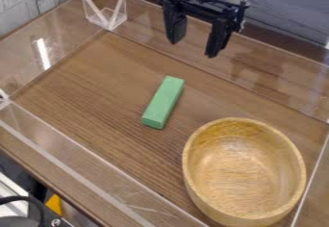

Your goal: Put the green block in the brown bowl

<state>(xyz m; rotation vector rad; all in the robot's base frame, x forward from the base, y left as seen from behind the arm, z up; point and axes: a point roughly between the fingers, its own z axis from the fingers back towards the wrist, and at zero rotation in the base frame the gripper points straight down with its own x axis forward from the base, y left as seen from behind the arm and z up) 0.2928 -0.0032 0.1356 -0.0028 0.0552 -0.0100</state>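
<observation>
The green block (164, 101) lies flat on the wooden table, a bright green bar angled slightly from upright in the picture, left of centre. To its lower right stands the brown bowl (243, 169), round, light wood, with nothing in it. My gripper (193, 37) hangs at the top of the view, above and behind the block, pointing down. Its two black fingers are spread apart and hold nothing. It touches neither the block nor the bowl.
Low clear plastic walls (52, 48) fence the table's work area on the left, front and back. A small clear triangular stand (106, 12) sits at the back left. The table's front edge runs along the lower left.
</observation>
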